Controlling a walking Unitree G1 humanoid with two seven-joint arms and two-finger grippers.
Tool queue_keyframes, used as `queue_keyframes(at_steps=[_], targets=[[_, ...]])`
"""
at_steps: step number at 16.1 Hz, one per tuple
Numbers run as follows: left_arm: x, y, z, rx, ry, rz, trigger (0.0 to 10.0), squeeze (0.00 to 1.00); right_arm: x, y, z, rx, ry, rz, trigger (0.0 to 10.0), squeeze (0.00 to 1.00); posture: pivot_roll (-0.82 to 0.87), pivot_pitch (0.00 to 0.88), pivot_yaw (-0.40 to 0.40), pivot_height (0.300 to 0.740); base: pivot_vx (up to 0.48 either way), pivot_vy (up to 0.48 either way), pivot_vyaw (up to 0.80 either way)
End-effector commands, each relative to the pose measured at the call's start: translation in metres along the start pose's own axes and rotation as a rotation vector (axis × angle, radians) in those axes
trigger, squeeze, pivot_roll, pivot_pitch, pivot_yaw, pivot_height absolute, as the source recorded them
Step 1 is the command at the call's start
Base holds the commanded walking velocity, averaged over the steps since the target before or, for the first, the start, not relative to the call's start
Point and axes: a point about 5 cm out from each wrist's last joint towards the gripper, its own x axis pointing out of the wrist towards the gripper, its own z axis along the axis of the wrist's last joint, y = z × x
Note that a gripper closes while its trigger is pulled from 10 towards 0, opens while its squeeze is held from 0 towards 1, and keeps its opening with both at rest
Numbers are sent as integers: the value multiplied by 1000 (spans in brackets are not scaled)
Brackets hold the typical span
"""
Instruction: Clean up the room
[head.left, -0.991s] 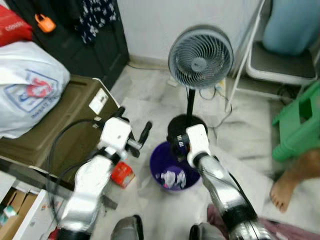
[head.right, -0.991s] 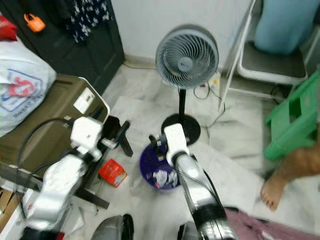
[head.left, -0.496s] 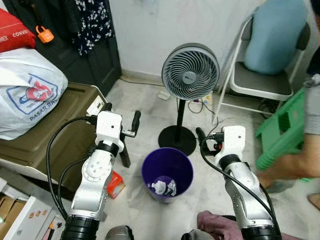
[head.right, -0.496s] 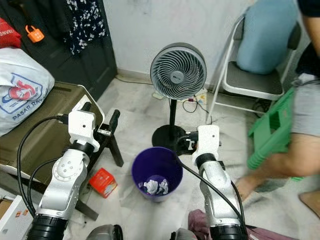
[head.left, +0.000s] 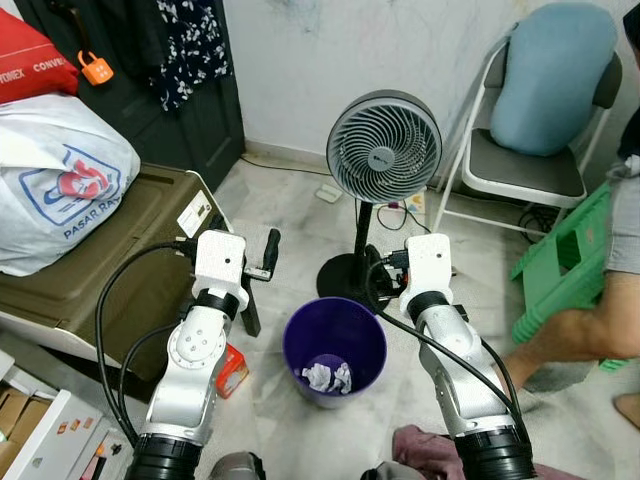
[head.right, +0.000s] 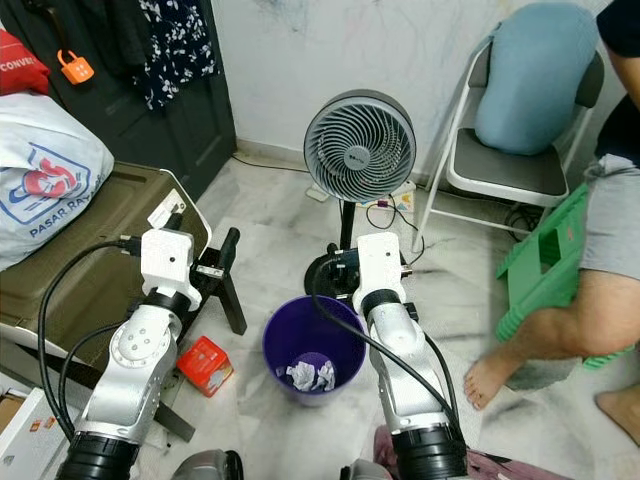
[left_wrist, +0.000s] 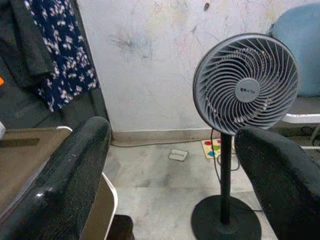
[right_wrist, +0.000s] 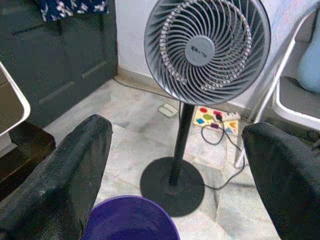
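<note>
1. Left claw (left_wrist: 165, 165): fingers (left_wrist: 60, 185) spread wide, holding nothing. It is raised at the left of the bin (head.left: 334, 348), pointing toward the fan (head.left: 384, 150) and the wall.
2. Right claw (right_wrist: 175, 170): fingers (right_wrist: 55, 175) spread wide, holding nothing. It is raised just behind the bin's far rim, with the rim directly below the fingers in the right wrist view.
3. Bin: purple, upright on the marble floor (head.left: 290, 200), between the two arms and nearer the robot than both claws. Crumpled white paper (head.left: 326, 377) lies at its bottom.
4. Red box (head.right: 205, 364): lies on the floor to the left of the bin, beside the left arm and below the left claw, touching neither.
5. Fan: grey, on a black pole and round base, standing just beyond the bin and facing the robot. A power strip (right_wrist: 216, 116) with a cable lies on the floor behind its base.
6. Olive case (head.left: 110, 250): at the far left, carrying a white printed bag (head.left: 60, 185). Dark clothing (head.left: 190, 45) hangs above it against a black door.
7. Folding chair (head.left: 520, 165): at the right by the wall, with a blue cushion (head.left: 555, 60) on it.
8. Green stool (head.left: 565, 265): tipped, to the right of the fan. A person's bare leg (head.left: 575, 335) and foot stand beside it.
</note>
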Motion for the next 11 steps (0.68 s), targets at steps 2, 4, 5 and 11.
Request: queue_keyframes(at_steps=[2,4,5,11], targets=[[3,-3,1,1,-11,-14,10000,0,-5,-11,2,77,-16,-74,10000,0,-60,0,4,740,0,0,0],[3,-3,2,-15,-13,-2,10000,0,-9,-19,1,126,-17,-113,10000,0,-58,0,-3,740,0,0,0],[2,-3,2,-17,-12,-2,10000,0,-8,-17,2,90,-14,-82,10000,0,-59,0,-8,740,0,0,0],[1,-4,1,-11,-15,1,10000,0,-3,-4,11,28,-46,42,10000,0,-54,0,-25,740,0,0,757]])
